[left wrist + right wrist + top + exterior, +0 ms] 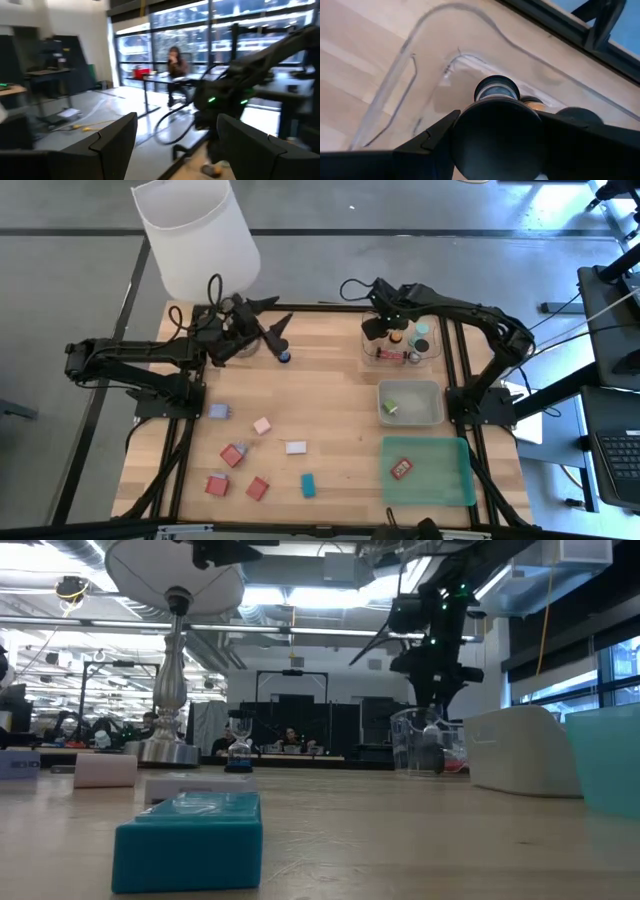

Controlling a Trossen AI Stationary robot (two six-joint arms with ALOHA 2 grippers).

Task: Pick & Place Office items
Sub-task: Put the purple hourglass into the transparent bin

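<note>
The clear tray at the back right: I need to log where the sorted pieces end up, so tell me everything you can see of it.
The clear tray is a see-through, plastic-looking bin with rounded corners and upright walls. It stands flat on the wooden table at its far right, just behind the grey tray. Inside stand several short cylinders, among them a mint one and an orange-capped one. The right claw hangs over it, shut on a black cylinder that it holds above the tray's floor.

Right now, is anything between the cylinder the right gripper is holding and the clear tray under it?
Nothing visible. The right gripper holds a black cylinder directly over the clear tray. Other capped cylinders already stand inside, beside the drop spot.
</note>
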